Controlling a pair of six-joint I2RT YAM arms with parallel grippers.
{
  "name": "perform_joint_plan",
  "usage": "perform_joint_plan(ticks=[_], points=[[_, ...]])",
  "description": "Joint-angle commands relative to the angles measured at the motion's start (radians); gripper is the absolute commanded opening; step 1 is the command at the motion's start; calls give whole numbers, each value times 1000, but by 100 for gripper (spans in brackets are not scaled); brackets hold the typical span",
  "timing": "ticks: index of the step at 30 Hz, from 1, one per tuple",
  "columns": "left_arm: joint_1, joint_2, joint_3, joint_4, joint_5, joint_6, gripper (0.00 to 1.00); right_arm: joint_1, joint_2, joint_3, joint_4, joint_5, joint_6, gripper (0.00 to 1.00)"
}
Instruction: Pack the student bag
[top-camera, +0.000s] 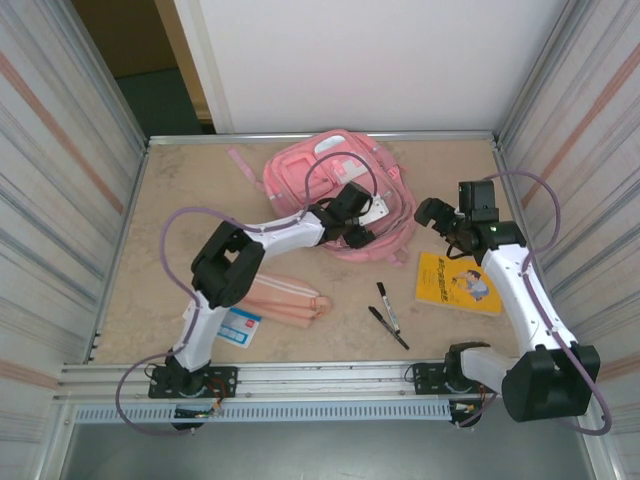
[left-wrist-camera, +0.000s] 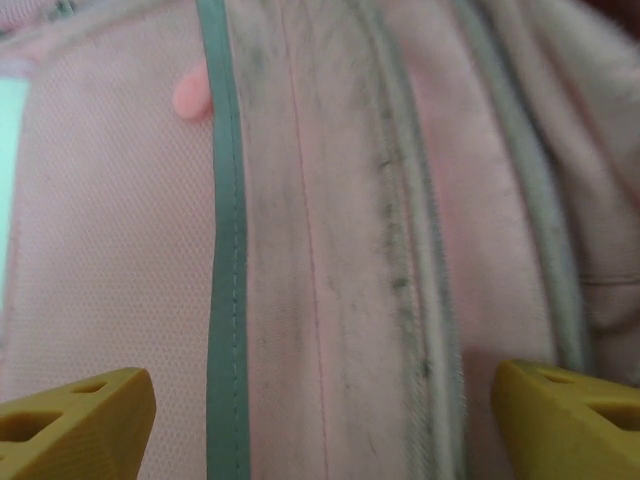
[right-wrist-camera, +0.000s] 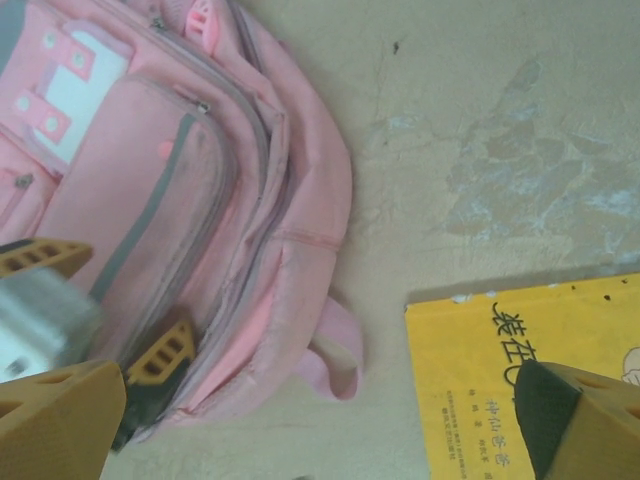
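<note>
- The student bag (top-camera: 330, 175) lies flat by the table's (top-camera: 190, 190) far edge. It looks soft, floppy and light, so a strap or zip pull is best for pinching.
- The left gripper (left-wrist-camera: 325, 410) gapes wide over its front, empty.
- The right gripper (right-wrist-camera: 320, 415) is wide and empty beside its right edge.

Soft, even light, faint shadows; the student bag (left-wrist-camera: 330, 250) looks blurred close-up.

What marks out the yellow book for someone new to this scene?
Find the big pink student bag at the far middle of the table. Right of it and nearer the arms lies a book. It is the only yellow thing, with a cartoon cover, unlike the two black markers to its left.
</note>
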Motion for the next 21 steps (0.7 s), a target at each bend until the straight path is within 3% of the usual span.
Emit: perform_joint_plan(ticks=[1,2,3,5,11,15,18,21], points=[[-3,50,75,-114,-114,27,63,-4,-10,-22,33,-76,-49,96],[-1,51,81,-114,-106,25,46,-4,-5,-25,42,-107,-62,95],[2,48,81,-111,-88,20,38,-3,-3,-25,45,-127,-73,94],[17,28,81,-121,-25,0,0,-4,6,-17,33,-146,-96,94],[92,-170,-2,-97,182,-86,0,-5,57,11,-17,-147,-128,95],[154,-298,-32,-77,240,-83,0,-4,125,11,-10,-270,-169,89],[212,-391,-42,-61,358,-89,0,15,175,5,4,-340,-187,86],[242,-464,-89,19,353,-76,0,58,205,8,5,-329,-206,85]])
